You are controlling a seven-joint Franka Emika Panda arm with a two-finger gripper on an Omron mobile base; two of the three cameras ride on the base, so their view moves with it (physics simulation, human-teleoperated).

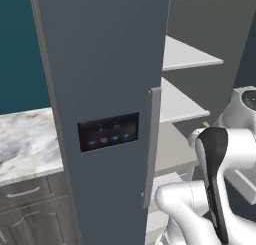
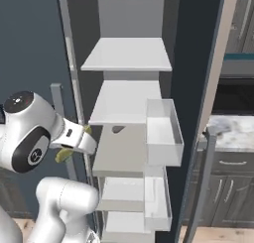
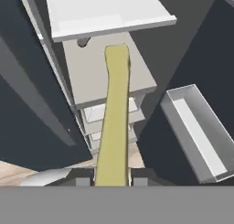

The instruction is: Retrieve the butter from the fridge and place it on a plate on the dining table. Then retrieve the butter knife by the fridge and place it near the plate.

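From the left base view, the fridge (image 1: 107, 89) presents its closed slate-grey left door, carrying a black panel with blue lights (image 1: 108, 131) and a long grey bar handle (image 1: 152, 144) along its right edge. To the right of that door the compartment stands open, with white shelves (image 1: 187, 56) visible inside. A marble-topped wall counter (image 1: 25, 141) over dark grey cabinets (image 1: 30, 209) sits at the left. The white arm (image 1: 215, 179) rises at lower right, and a small yellow tip of the butter (image 1: 205, 124) shows just above it. From the right base view, the open compartment faces the camera, with stacked white shelves (image 2: 129, 56) and door bins (image 2: 163, 130) on the opened right door. The arm's wrist sits at the left in front of the middle shelf, and the butter (image 2: 63, 155) projects from below the wrist as a pale yellow-olive end. From the hand view, the tool (image 3: 112, 178) is closed to a narrow gap on the butter (image 3: 114, 118); both fingertips (image 3: 83, 178) press against the sides of the stick. The stick extends upward from the tool, clear of the shelves, with a grey shelf (image 3: 105, 72) and a door bin (image 3: 196, 131) behind it.
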